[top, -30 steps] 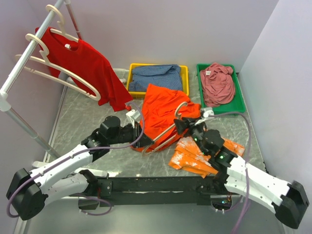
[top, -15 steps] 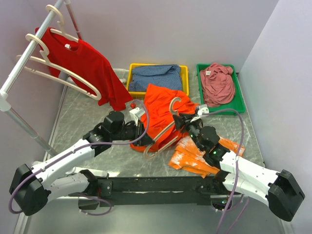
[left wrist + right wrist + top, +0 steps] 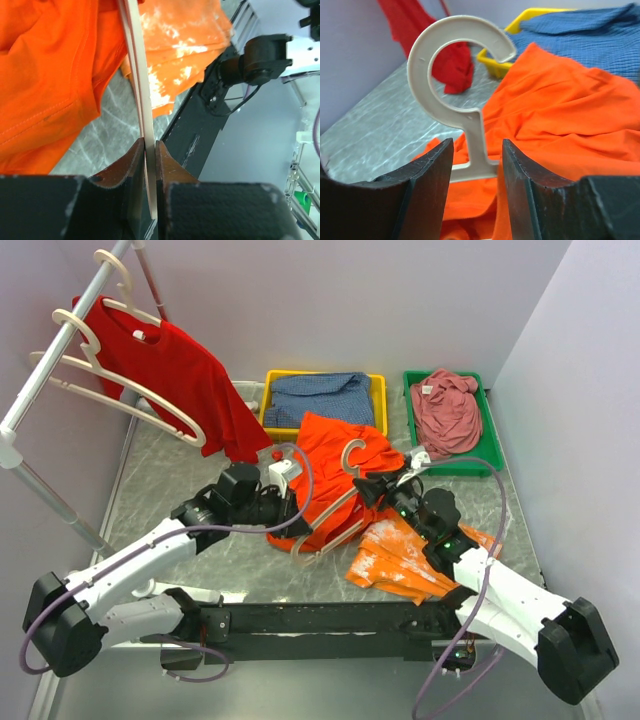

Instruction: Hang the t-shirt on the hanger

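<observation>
Nearest the arms' bases a flat orange cloth [image 3: 395, 560] with white smudges lies on the grey table [image 3: 170, 480], just right of centre. Beside it the left gripper [image 3: 150, 150] is clamped on the hanger [image 3: 476, 137]: the wrist view shows both fingers pressed flat against a thin cream bar seen edge-on, the smudged cloth beyond it and the t-shirt [image 3: 335, 455] to its left. The hanger slants across the middle of the table, its lower end at the shirt's near hem and its round hook up over the shirt's far part. The right gripper [image 3: 475, 150] stands at that upper end with its fingers apart, one on each side of the hanger's neck just under the hook, a gap showing on both sides, so they straddle it without touching. The bright orange-red t-shirt lies crumpled on the table between the two grippers, under and behind the hanger; whether any of the hanger is inside the cloth I cannot tell. Just behind the shirt sits a yellow tray [image 3: 267, 400] holding a blue cloth [image 3: 320, 398], and to its right a green tray [image 3: 455, 464] holding a pink cloth [image 3: 447, 410]. At the far left a rack pole [image 3: 60, 345] slopes upward, carrying a red shirt [image 3: 180, 370] on a hanger and a bare cream hanger [image 3: 130, 400] beside it.
</observation>
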Robot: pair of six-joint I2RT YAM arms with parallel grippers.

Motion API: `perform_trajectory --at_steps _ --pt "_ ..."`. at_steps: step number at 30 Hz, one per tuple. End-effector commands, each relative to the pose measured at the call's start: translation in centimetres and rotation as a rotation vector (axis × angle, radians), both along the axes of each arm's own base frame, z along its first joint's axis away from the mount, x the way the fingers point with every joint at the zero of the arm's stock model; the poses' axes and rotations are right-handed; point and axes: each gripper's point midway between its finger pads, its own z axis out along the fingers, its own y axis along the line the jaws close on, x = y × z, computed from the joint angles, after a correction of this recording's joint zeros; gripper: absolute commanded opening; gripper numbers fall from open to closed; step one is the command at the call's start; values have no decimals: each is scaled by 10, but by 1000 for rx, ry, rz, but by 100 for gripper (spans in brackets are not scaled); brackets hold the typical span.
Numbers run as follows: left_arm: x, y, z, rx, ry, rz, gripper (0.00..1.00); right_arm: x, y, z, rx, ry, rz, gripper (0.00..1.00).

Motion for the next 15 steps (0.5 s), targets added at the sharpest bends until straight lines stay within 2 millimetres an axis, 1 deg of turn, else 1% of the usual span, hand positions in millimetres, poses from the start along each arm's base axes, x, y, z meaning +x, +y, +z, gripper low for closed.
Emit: perform_trajectory --at_steps 1,3,6,8,9,10,12,13,14,15 --pt "3 -3 16 -5 -57 -35 1 1 12 11 1 -26 66 52" --pt "5 -2 15 6 -67 -29 1 6 9 9 -15 -25 38 52" --pt "7 0 16 18 -78 -19 1 9 9 13 -31 -25 42 54" --pt "7 0 17 20 -82 -25 1 9 11 18 -23 -29 61 56" --pt "7 0 17 25 -82 -26 1 8 13 15 -34 -9 76 56" --pt "8 -1 18 26 -85 -27 1 9 16 23 -32 -16 88 56" --pt "7 0 17 36 -85 -34 1 9 18 24 -43 1 101 56" --pt "7 0 18 37 -90 -35 1 10 20 28 -43 -3 109 56" --pt "7 0 17 44 -91 -36 1 12 21 29 -49 -1 110 56" --pt "7 0 18 42 -93 -38 1 12 22 24 -69 27 119 56"
